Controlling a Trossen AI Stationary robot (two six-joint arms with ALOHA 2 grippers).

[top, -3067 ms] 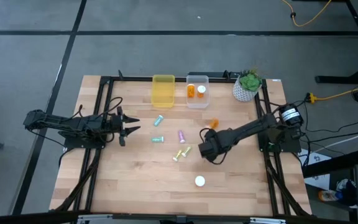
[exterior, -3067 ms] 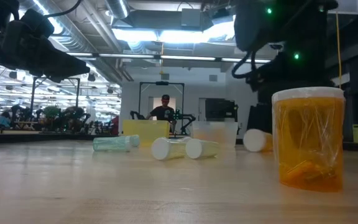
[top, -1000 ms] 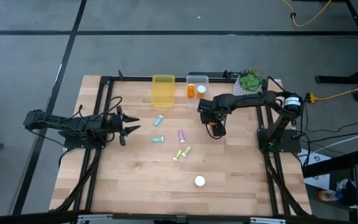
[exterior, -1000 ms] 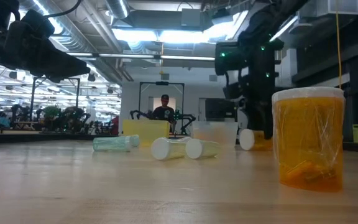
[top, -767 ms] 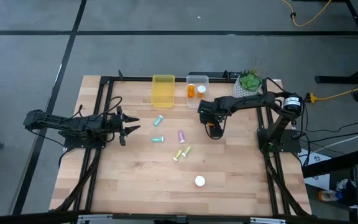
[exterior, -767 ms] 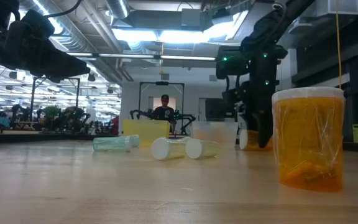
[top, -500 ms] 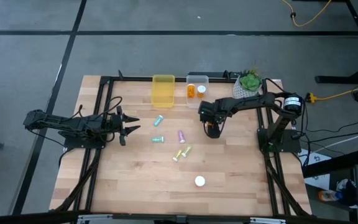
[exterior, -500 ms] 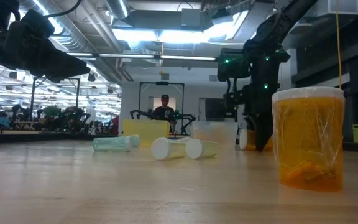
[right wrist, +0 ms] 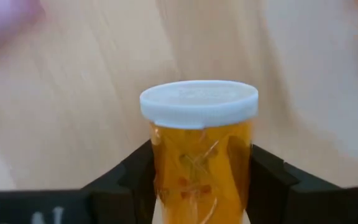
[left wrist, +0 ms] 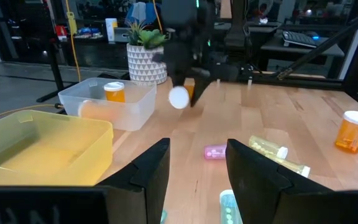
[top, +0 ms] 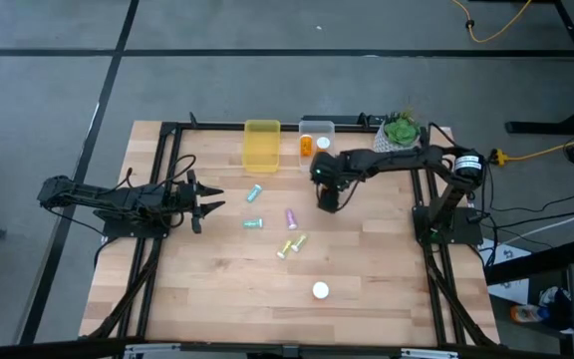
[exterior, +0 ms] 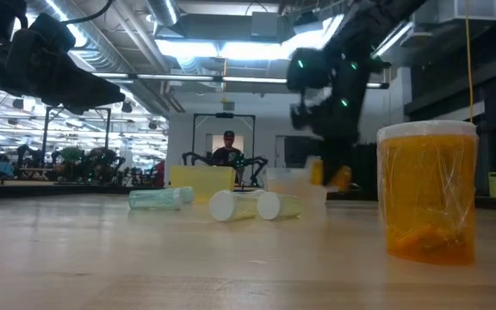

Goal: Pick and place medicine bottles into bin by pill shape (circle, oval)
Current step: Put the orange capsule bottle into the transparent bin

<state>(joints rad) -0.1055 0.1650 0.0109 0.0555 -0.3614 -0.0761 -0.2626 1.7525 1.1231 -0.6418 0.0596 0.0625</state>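
My right gripper (top: 327, 196) is shut on an orange bottle with a white cap (right wrist: 199, 102), just above the table's middle, near the clear bin (top: 316, 160). It also shows in the low view (exterior: 332, 176) and in the left wrist view (left wrist: 180, 96). My left gripper (top: 207, 202) waits open and empty over the table's left side. Two teal bottles (top: 254, 191), a purple one (top: 292, 216) and two yellow-green ones (top: 290, 245) lie on their sides. Another orange bottle (top: 320, 290) stands upright on its base near the front. My right gripper pinches the orange bottle's body (right wrist: 163, 158) between its two fingers (right wrist: 129, 177), below the cap. The fingers come from above, slanting down, across the bottle's length. The capped end sticks out beside the fingertips. The bottle hangs tilted, clear of the table.
A yellow bin (top: 261, 145) and the clear bin holding orange bottles (top: 309, 146) stand at the far edge. A potted plant (top: 399, 135) stands at the far right. A person shows in the room behind the table (exterior: 228, 148).
My right gripper has gone down onto the orange bottle that lay on the table, taken hold of it, then risen and moved toward the table's left. The bottle is now lifted clear of the table.
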